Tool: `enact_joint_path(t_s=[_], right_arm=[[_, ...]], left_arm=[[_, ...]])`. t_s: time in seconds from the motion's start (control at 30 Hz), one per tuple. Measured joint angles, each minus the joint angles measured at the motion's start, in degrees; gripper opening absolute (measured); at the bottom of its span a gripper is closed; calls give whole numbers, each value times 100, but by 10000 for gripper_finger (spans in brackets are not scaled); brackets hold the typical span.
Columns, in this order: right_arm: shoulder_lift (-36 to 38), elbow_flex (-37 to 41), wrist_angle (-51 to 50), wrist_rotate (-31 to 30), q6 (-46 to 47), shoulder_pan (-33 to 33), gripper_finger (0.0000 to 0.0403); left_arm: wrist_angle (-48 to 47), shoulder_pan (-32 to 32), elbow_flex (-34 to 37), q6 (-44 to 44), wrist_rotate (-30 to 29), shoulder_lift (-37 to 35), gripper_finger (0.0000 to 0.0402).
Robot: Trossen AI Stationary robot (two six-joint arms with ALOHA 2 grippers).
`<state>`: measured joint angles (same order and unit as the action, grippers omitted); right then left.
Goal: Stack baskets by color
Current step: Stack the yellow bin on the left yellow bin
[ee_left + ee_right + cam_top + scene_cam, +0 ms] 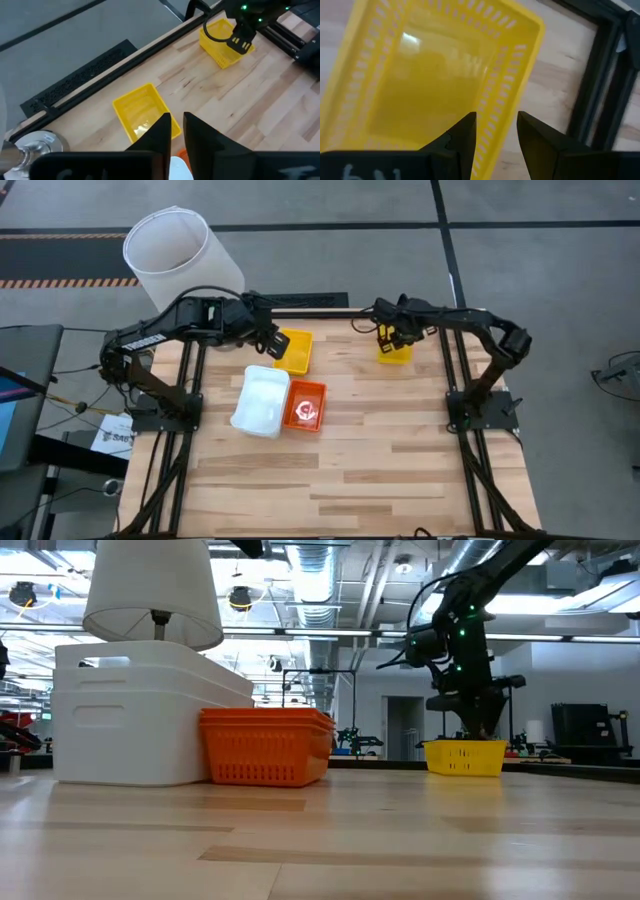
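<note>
Two yellow baskets rest flat on the table's far half: one (294, 351) (142, 112) left of centre, one (394, 352) (435, 85) (465, 757) toward the right. My left gripper (268, 343) (176, 122) hovers just left of the first, fingers slightly apart with nothing between them. My right gripper (390, 335) (496, 127) (480, 730) is open over the second, one finger above its inside and one outside its long wall (502, 107). A nested white basket stack (262, 400) (150, 710) and an orange stack (306, 404) (265, 745) stand side by side mid-table.
A lamp with a big white shade (170, 245) (150, 590) stands in the table's far left corner. Black frame rails (300, 302) run along the far edge and both sides. The near half of the wooden table (340, 480) is bare wood.
</note>
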<state>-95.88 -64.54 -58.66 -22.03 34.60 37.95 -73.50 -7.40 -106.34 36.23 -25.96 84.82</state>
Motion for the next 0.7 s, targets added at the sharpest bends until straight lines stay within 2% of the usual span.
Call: enact_joint_path(t_s=[0.37,0.7], right_arm=[[5,562,554,383,10,352,164],[171,635,828,575,74,269,164]], left_arm=[[23,-83,2,-61,21,2,71],[152,-282,2,-65,-17,4,90]])
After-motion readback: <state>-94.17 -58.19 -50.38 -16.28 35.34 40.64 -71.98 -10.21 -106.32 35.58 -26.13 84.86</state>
